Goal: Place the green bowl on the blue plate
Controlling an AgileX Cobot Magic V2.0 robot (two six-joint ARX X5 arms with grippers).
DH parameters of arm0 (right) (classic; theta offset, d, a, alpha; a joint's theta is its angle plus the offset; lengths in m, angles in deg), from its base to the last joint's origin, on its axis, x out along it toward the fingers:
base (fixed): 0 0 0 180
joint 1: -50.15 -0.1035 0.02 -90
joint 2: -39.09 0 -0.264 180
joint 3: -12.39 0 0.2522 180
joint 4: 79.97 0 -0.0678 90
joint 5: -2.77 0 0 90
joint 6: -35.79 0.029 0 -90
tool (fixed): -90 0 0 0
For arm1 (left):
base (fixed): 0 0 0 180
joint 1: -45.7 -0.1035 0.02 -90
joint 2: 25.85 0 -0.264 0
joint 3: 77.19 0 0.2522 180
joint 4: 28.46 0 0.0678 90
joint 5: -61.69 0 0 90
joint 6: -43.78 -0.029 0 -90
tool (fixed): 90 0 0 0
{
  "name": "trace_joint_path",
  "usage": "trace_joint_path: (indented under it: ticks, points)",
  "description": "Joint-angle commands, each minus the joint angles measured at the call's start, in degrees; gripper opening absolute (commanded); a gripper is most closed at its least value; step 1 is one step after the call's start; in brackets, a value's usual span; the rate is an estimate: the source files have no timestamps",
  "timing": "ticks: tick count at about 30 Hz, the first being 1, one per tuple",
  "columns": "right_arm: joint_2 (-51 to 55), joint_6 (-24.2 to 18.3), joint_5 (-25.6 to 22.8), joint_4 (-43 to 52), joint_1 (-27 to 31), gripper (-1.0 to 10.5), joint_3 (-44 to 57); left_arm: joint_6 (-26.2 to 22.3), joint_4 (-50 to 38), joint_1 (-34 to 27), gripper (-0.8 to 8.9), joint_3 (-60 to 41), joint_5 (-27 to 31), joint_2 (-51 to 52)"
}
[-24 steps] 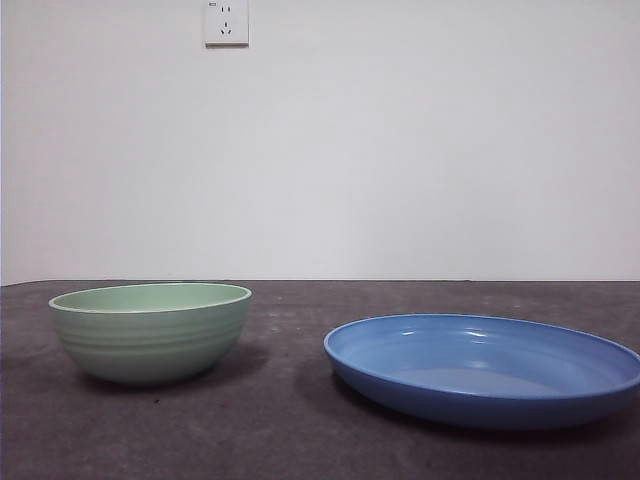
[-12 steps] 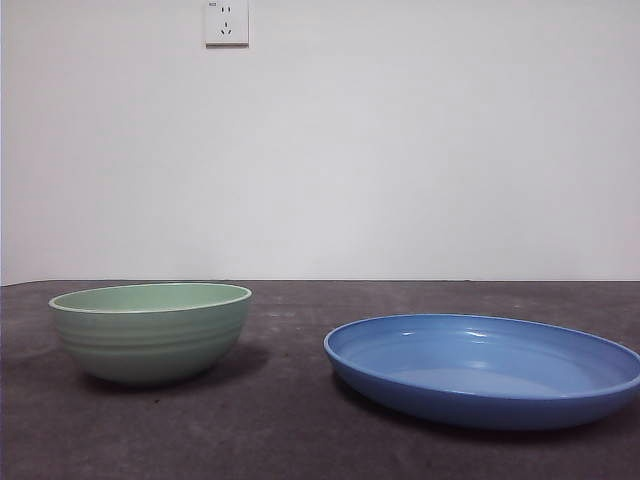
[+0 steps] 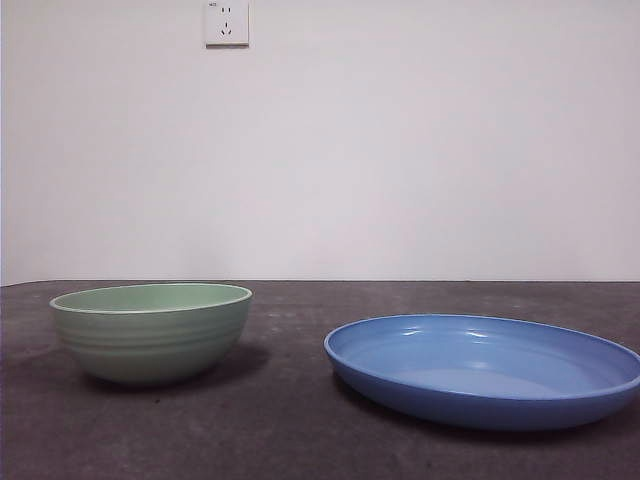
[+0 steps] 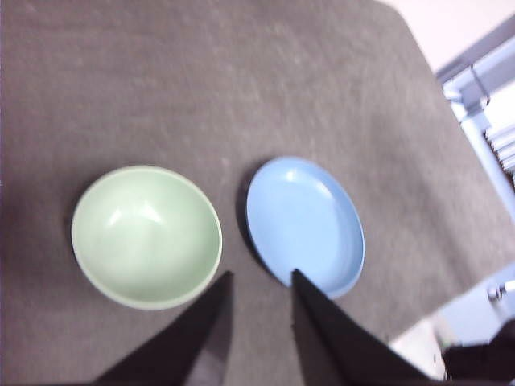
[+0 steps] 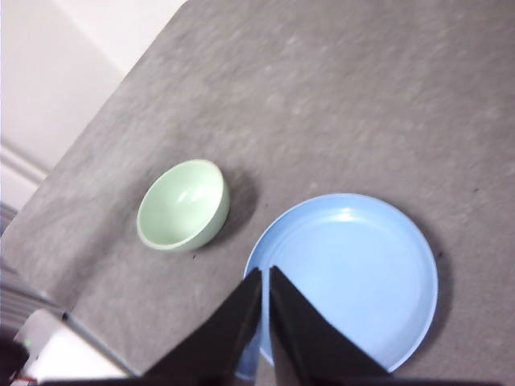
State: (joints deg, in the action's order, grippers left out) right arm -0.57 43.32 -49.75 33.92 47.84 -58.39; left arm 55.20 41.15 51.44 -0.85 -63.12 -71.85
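The bowl [image 3: 150,345] sits upright on the dark desk [image 3: 290,420], empty. The plate [image 3: 485,370] lies flat beside it, near but not touching, with a strip of bare desk between them. Neither has been lifted, so the task is at its start.

Both arms hang high above the desk and do not enter the front view. The left tool [image 4: 259,281] has its jaws apart with nothing between them. From its camera the bowl [image 4: 146,236] lies just off one jaw tip and the plate [image 4: 304,225] just off the other, so the tool is over the gap between the two. The right tool [image 5: 264,275] has its jaws together, nearly touching, and holds nothing. It hangs over the near rim of the plate [image 5: 354,273], with the bowl [image 5: 183,205] well off to the side.

By my reading the left arm is the nearer one to the bowl and already open, so it is better placed to take the rim. The bowl is round, so no axis matters.
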Motion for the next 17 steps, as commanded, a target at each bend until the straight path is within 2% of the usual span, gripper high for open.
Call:
trace_joint_path:
  ticks: [1, 5, 6, 10, 12, 17]
  points:
    - [-0.24, -1.27, 0.2, -0.48, -0.87, 0.1, -1.07, -3.72, 2.03, 0.81, 2.15, 1.07, -0.35, -0.37]
    - [-0.28, -1.25, 0.07, -0.98, -1.68, 0.2, -1.07, -4.63, 3.48, 1.57, 3.56, 1.07, -0.33, -0.39]
    - [-0.31, -1.29, 0.07, -0.96, -1.7, 0.6, -1.07, -4.63, 3.39, 1.66, 3.98, 1.07, -0.33, -0.39]
    - [-0.31, -1.55, 0.02, -0.96, -1.7, 3.8, -1.07, -4.63, 2.71, 1.75, 6.14, 1.07, 0.0, -0.46]
    - [-0.31, -1.55, 0.02, -0.94, -1.7, 5.0, -1.07, -4.68, 2.58, 1.75, 6.36, 1.07, 0.57, -0.52]
    - [-0.31, -1.55, 0.02, -0.92, -1.7, 5.2, -1.07, -4.96, 1.7, 1.75, 6.33, 1.07, 1.62, -1.68]
